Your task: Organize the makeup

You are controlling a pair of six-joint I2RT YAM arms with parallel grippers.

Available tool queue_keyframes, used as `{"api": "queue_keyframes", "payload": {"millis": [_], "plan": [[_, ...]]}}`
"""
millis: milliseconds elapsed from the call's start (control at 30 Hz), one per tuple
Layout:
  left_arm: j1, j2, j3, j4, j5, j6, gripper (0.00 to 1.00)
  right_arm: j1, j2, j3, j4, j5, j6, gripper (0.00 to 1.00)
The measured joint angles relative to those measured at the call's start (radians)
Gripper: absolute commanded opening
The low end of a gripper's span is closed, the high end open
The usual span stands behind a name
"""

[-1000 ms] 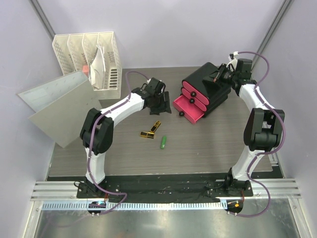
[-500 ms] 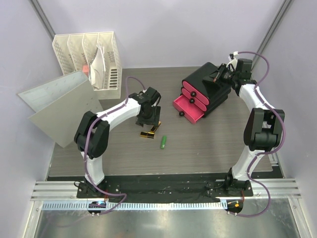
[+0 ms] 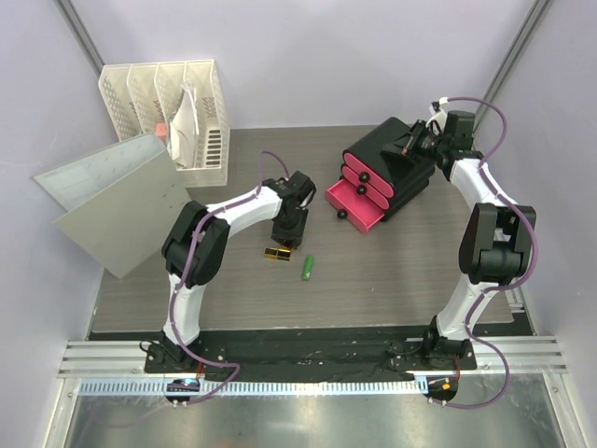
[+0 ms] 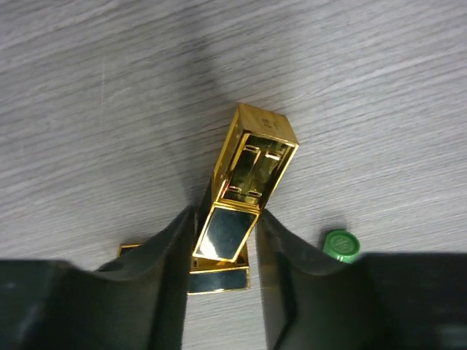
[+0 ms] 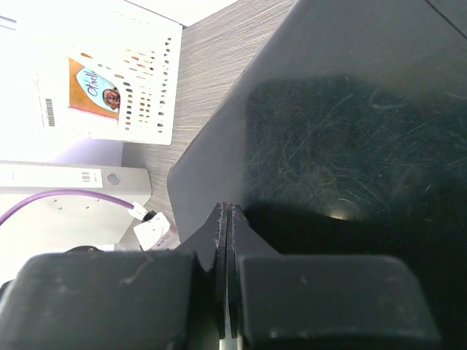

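Now, left fingers: pinching the dark end of a gold-black lipstick, mid-tabletop.
Second lipstick: just at 7 o'clock.
Green stick: 4 o'clock.
Right fingers: pressed together over black box.

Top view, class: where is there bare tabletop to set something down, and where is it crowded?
Bare: the near strip between the green stick and the arm bases; the far middle between the white file rack and the black organizer. Crowded: around the left gripper, with both lipsticks and the open pink drawer.
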State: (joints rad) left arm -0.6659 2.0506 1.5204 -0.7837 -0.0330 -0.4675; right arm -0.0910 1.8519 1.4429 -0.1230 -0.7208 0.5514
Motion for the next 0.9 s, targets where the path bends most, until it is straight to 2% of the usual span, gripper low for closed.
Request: {"api": "queue_keyframes", "payload": {"millis": [67,100,367,533,700,900], "plan": [[-0.001,0.005,0.000,0.001,0.003,-0.003,0.01,0.000,0.000,0.000,0.000,0.000,0.000,0.01],[-0.001,0.005,0.002,-0.001,0.005,0.000,0.00,0.000,0.000,0.000,0.000,0.000,0.000,0.01],[-0.002,0.005,0.050,0.000,0.002,0.003,0.00,0.000,0.001,0.001,0.000,-0.002,0.000,0.01],[-0.002,0.005,0.145,0.022,0.080,-0.027,0.00,0.000,0.009,0.009,0.000,-0.009,0.001,0.01],[-0.005,0.008,0.250,0.106,0.190,-0.116,0.00,0.000,0.013,0.012,0.000,-0.014,0.001,0.01],[-0.008,0.060,0.304,0.239,0.282,-0.268,0.00,0.000,0.013,0.012,0.000,-0.015,0.001,0.01]]}}
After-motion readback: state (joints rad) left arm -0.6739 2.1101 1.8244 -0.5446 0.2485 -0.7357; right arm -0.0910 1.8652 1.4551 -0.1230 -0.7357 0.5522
